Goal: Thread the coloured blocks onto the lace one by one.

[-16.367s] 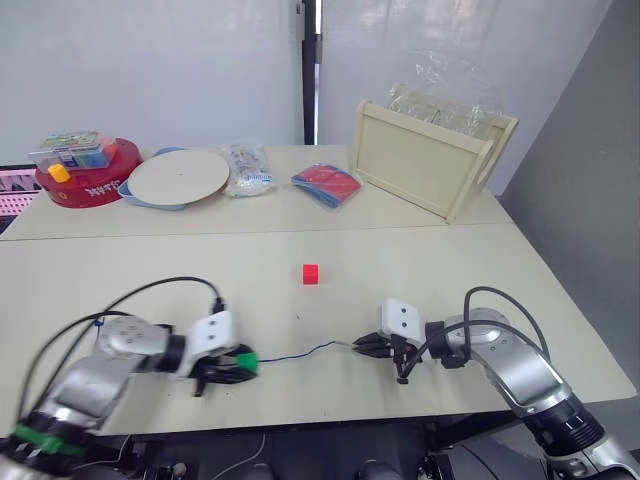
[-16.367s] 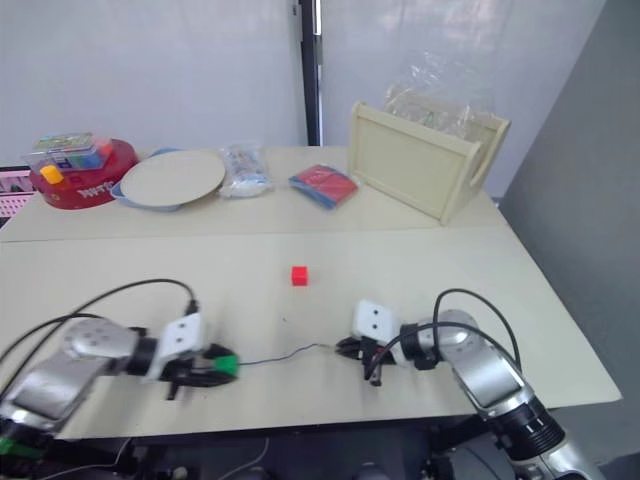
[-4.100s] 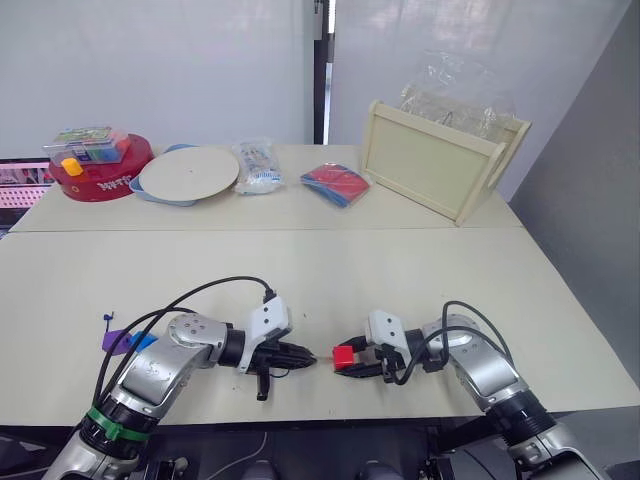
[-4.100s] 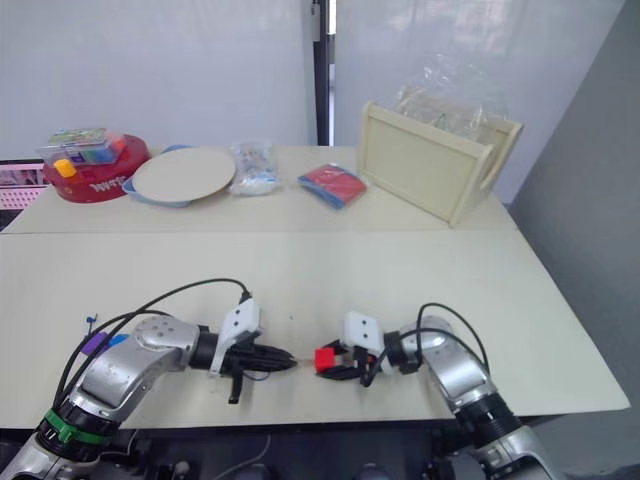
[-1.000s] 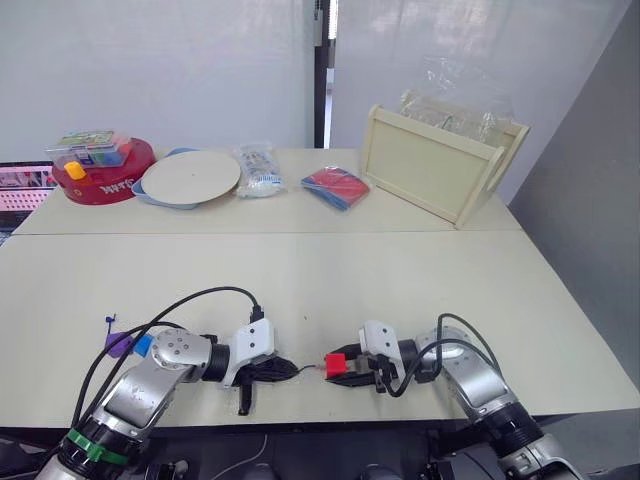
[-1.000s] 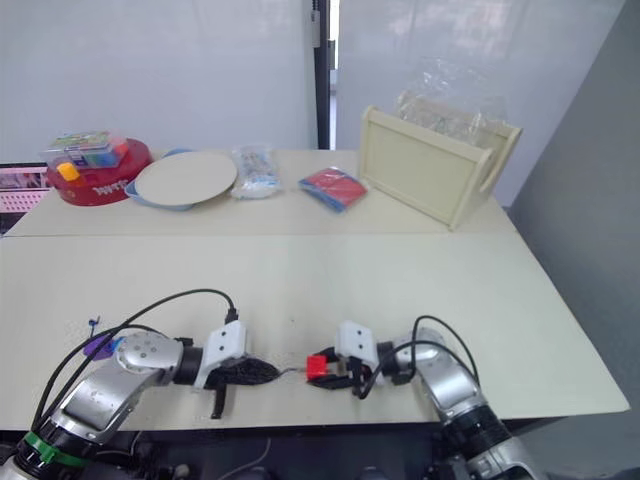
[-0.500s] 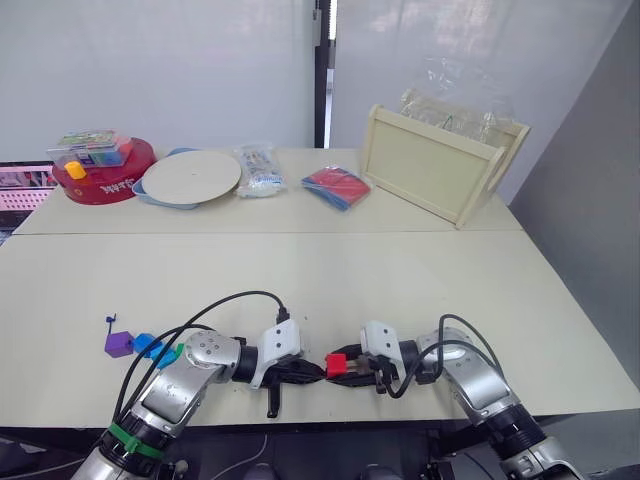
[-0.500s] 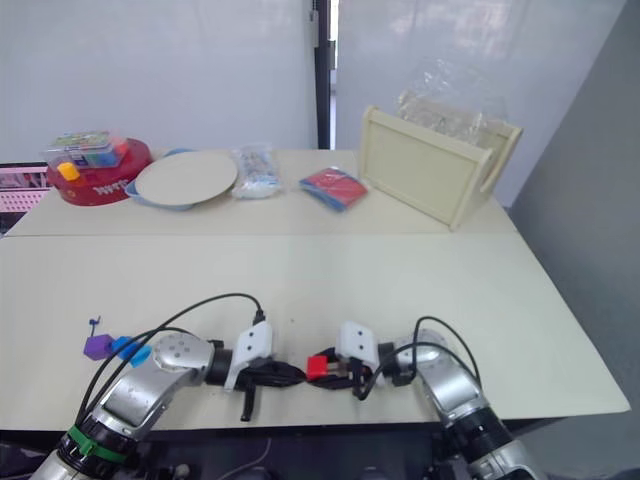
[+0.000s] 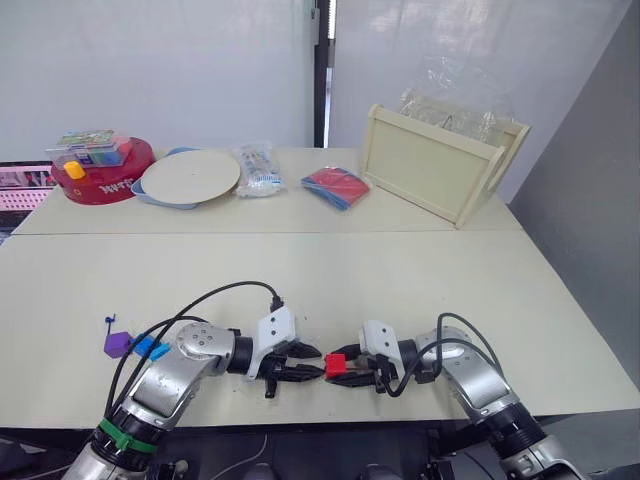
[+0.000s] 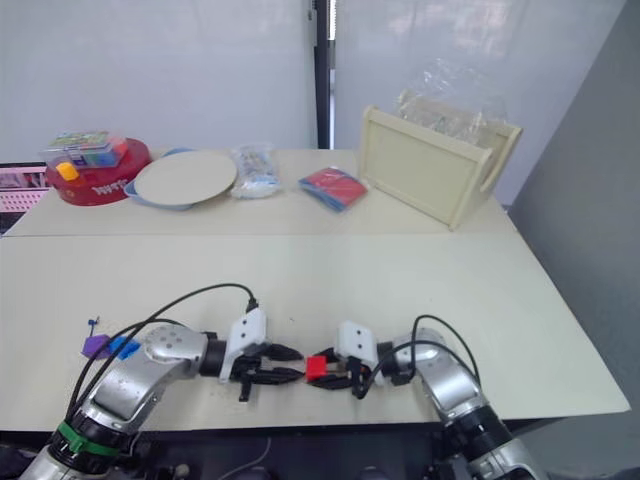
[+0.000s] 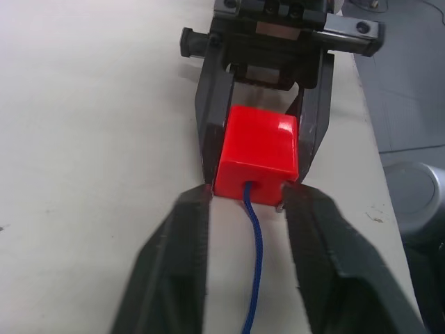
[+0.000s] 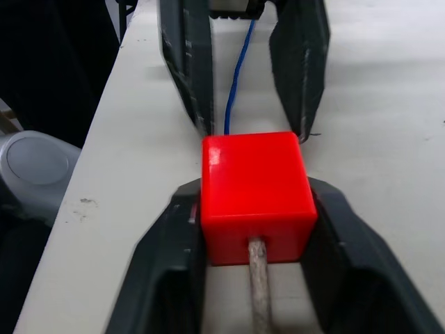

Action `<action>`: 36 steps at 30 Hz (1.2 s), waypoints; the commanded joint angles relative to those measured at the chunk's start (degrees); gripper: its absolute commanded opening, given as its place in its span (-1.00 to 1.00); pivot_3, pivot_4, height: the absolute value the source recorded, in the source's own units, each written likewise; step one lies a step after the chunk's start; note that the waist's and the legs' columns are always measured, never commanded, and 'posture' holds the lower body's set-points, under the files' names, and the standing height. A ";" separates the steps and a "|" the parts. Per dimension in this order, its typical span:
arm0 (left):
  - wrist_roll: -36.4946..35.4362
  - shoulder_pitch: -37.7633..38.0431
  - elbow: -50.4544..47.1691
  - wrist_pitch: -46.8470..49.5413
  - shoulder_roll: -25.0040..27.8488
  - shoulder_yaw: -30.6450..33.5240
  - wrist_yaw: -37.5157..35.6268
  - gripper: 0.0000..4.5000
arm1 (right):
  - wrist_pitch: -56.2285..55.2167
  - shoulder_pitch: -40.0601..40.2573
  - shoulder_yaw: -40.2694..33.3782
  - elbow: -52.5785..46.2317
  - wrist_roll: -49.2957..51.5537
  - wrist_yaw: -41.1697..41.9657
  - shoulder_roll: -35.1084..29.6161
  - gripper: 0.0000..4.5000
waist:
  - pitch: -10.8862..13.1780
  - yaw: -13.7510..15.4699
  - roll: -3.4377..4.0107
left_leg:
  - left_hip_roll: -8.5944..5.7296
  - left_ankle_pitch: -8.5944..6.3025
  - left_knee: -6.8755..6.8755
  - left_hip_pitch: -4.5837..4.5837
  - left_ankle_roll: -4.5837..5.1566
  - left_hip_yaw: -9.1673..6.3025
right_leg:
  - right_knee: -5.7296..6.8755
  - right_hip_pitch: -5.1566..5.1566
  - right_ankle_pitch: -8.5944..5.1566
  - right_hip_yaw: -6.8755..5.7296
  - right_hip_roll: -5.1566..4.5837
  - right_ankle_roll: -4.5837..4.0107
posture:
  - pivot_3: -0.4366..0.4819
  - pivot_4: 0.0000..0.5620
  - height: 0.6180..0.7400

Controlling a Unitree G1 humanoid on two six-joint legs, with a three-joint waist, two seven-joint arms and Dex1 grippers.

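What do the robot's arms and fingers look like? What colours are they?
Both arms are shiny silver metal with rounded joints. The left arm has a green band low down. Each wrist ends in a small white box, and looping black cables run along the arms. The left gripper and the right gripper each have two flat black fingers.

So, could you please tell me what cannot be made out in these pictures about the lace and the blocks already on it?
- The lace: in the head views it is too thin to trace between the left gripper and the purple block.
- Its run inside the red block is hidden by the block; the pale tip is cut off by the right wrist view's edge.
- The blue block: partly hidden by the left arm's cable.
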 commanded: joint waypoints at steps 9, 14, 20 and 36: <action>1.07 -3.57 0.19 -0.87 -1.69 -4.26 -0.27 0.68 | 9.48 3.57 -3.19 -11.10 2.55 -3.08 -5.18 0.94 | 0.06 0.61 0.02 | -0.04 0.00 0.03 -0.10 0.00 0.00 | 0.00 -0.04 0.00 -0.01 -0.02 0.00 | -0.05 -0.47 1.00; 4.14 -7.21 5.70 -3.77 -5.91 -8.18 0.24 0.68 | 9.75 5.11 -5.72 -11.43 3.22 -3.78 -8.98 0.94 | 0.09 1.65 0.01 | -0.14 0.00 0.21 -0.39 0.00 -0.03 | -0.05 -0.17 0.00 -0.04 -0.10 0.01 | -0.05 -0.47 1.00; 6.07 -8.87 9.98 -6.16 -8.12 -10.01 -0.72 0.56 | 9.08 6.72 -6.79 -11.77 3.44 -4.75 -10.75 0.98 | 0.09 1.60 0.01 | -0.14 0.00 0.22 -0.41 0.00 -0.04 | -0.06 -0.20 0.00 -0.04 -0.09 0.01 | -0.05 -0.47 1.00; 6.56 -9.32 10.63 -6.78 -8.14 -10.67 -3.84 -0.46 | 6.61 7.51 -6.42 -11.26 2.24 -6.15 -12.72 0.49 | 0.09 1.67 0.01 | -0.15 0.00 0.27 -0.43 0.00 -0.04 | -0.06 -0.18 0.00 -0.05 -0.10 0.02 | -0.05 -0.47 1.00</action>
